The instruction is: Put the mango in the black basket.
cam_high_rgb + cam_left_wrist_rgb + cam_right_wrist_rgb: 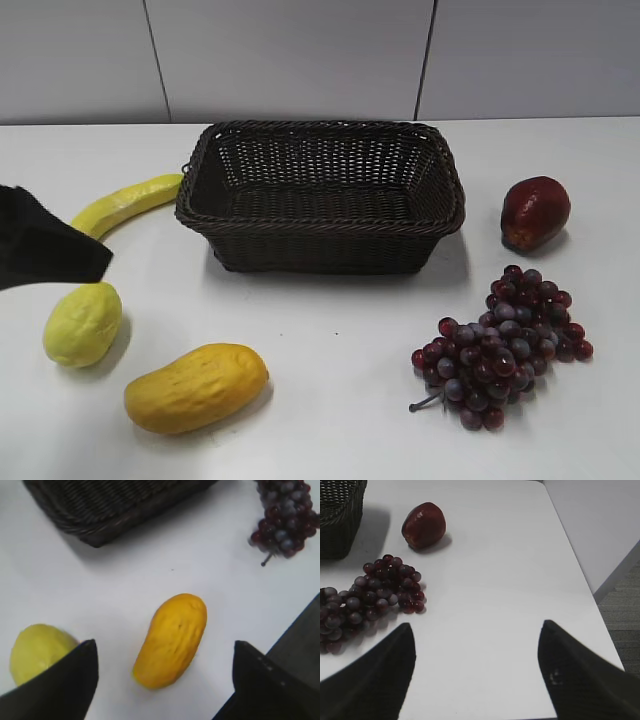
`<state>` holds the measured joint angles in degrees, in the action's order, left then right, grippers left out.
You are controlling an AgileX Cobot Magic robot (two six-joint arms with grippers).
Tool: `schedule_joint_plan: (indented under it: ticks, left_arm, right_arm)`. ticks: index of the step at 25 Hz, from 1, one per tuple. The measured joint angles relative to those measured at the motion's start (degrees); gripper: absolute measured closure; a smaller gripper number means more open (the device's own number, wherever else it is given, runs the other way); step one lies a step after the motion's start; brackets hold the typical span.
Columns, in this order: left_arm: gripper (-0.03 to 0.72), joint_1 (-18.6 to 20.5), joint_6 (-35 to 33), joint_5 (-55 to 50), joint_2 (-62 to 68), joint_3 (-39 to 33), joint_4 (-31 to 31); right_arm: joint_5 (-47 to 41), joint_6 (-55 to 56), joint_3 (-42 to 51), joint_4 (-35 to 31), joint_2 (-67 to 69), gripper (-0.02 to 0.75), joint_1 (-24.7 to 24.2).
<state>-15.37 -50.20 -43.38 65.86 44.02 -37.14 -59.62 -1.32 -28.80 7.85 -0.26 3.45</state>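
Observation:
The mango (196, 387), orange-yellow and oblong, lies on the white table at the front left. In the left wrist view the mango (171, 639) lies between my open left gripper's (165, 652) fingers, below them and untouched. In the exterior view the left gripper (50, 250) shows only as a black shape at the left edge. The black basket (320, 195) stands empty at the back middle; its corner shows in the left wrist view (110, 510). My right gripper (475, 640) is open and empty over bare table; it is out of the exterior view.
A pale lemon (82, 322) lies left of the mango, a banana (125, 203) behind it. A dark red fruit (535, 212) and a grape bunch (505, 345) lie to the right. The table's right edge (585, 580) is close to the right gripper.

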Motion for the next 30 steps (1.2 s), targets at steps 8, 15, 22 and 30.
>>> schedule_joint_plan:
  ticks: [8,15,22,30]
  left_arm:
    - [0.024,-17.7,-0.4,7.8,12.5,1.0,10.4]
    - [0.024,-19.6,-0.2,10.5,26.3,2.6,13.4]
    - [0.024,-19.6,-0.1,14.2,33.9,3.3,14.5]
    - [0.088,-19.6,-0.1,16.7,37.5,3.4,14.1]
  right_arm:
    - [0.0,0.0,0.0,0.0,0.0,0.151,0.0]
    - [0.0,0.0,0.0,0.0,0.0,0.151,0.0]
    - [0.0,0.0,0.0,0.0,0.0,0.151,0.0]
    - [0.0,0.0,0.0,0.0,0.0,0.151,0.0]
